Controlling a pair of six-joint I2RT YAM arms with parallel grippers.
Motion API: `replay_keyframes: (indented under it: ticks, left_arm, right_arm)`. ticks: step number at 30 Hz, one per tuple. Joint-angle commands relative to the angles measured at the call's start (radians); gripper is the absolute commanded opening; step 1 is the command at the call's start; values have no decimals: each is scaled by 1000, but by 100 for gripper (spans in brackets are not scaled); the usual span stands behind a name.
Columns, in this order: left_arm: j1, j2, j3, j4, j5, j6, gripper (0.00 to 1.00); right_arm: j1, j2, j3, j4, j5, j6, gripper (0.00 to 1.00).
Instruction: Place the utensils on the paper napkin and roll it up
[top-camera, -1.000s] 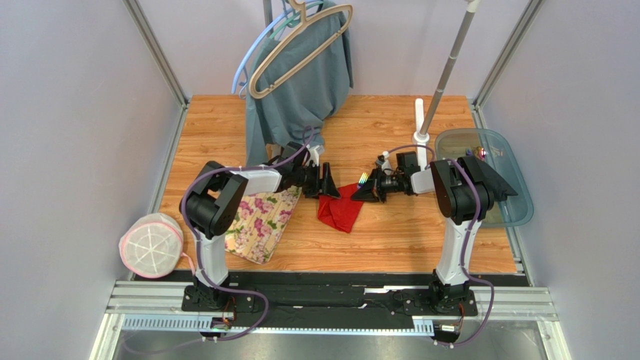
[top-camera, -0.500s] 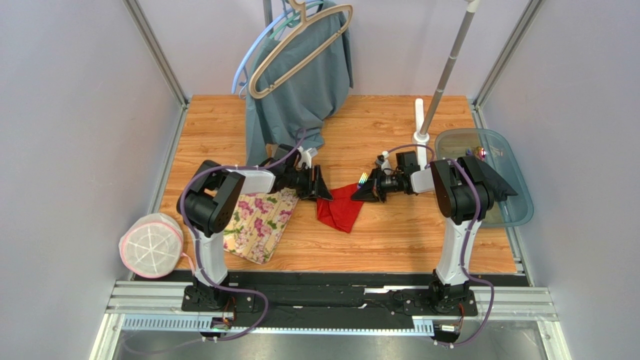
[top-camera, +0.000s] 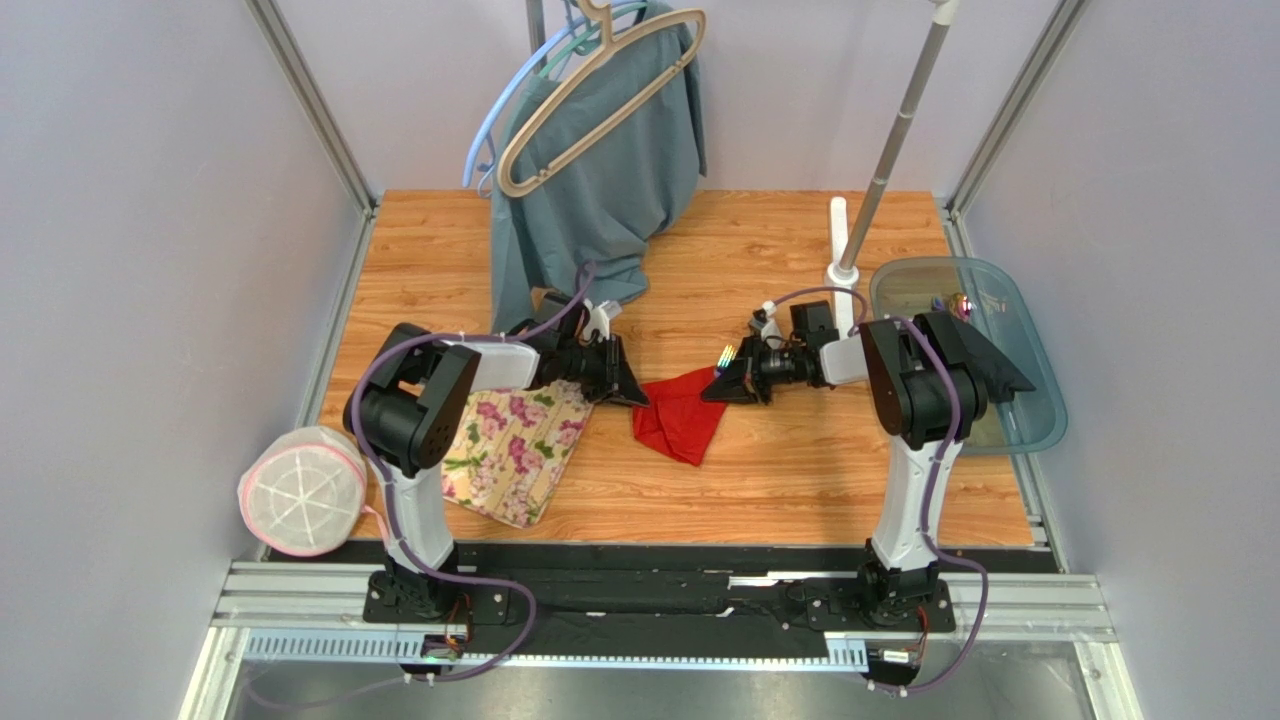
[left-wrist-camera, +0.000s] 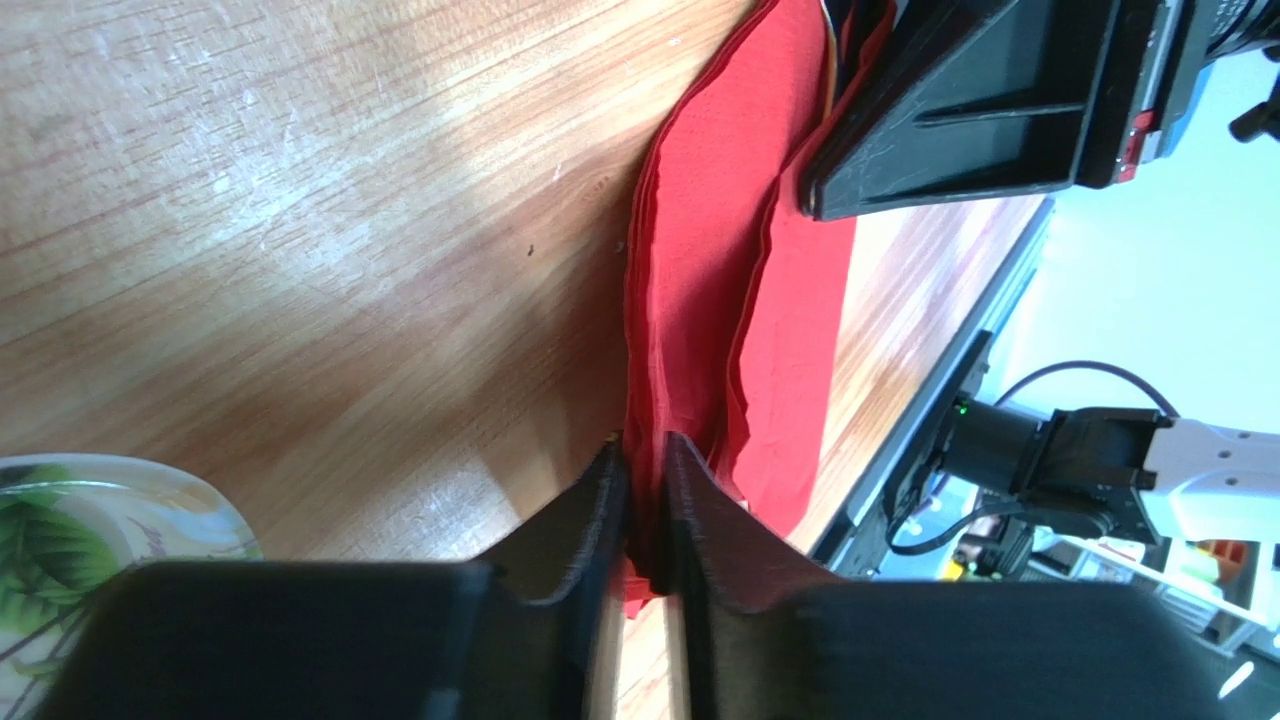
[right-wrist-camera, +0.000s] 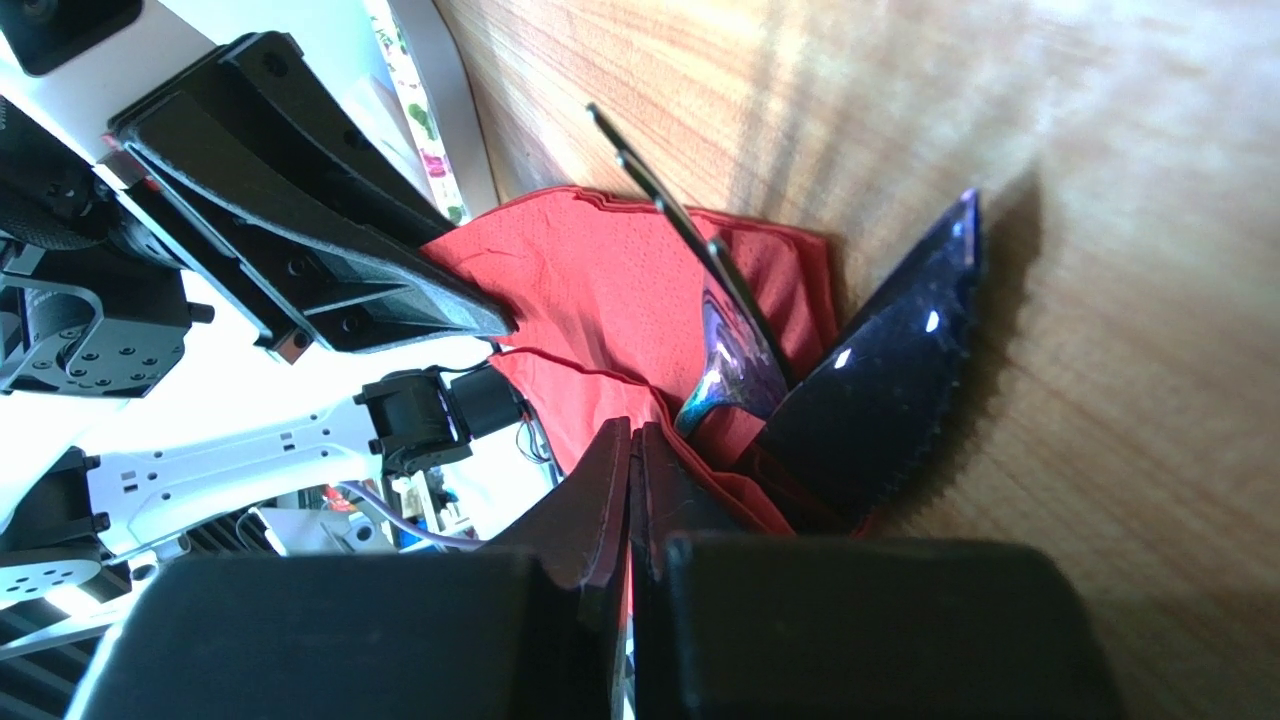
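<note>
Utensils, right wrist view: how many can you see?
2. A dark serrated knife lies at the edge of the paper napkin; a thin-handled utensil lies across it. Others may be hidden in the folds.

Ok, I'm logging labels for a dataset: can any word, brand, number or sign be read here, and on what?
None can be read. The paper napkin is plain red, the floral mat bears only a flower print, and the utensils show no marks.

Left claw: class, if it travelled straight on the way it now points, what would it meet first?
The left claw pinches the paper napkin, which lies straight ahead; beyond it, probably the facing right claw, though depth is unclear.
</note>
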Motion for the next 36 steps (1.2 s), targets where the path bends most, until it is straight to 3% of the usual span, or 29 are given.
replay_keyframes:
  ticks: [1,8,18,27,36]
  left_arm:
    - [-2,-58,28,61,35,-37,17]
    - [-40,-74,37,91,73,-80,5]
    - [-152,-46,31,152,55,-110,6]
    - [-180,52,89,-26,-126,-27,8]
    - [-180,126,157,-171,-190,5,3]
  right_arm:
    - [13,44,-6,-71,165,-57,0]
    - [30,49,6,-85,178,-65,0]
    - [37,49,12,-110,193,-77,0]
    - [36,44,17,-111,192,-88,0]
    - [46,-3,48,-180,164,-118,0]
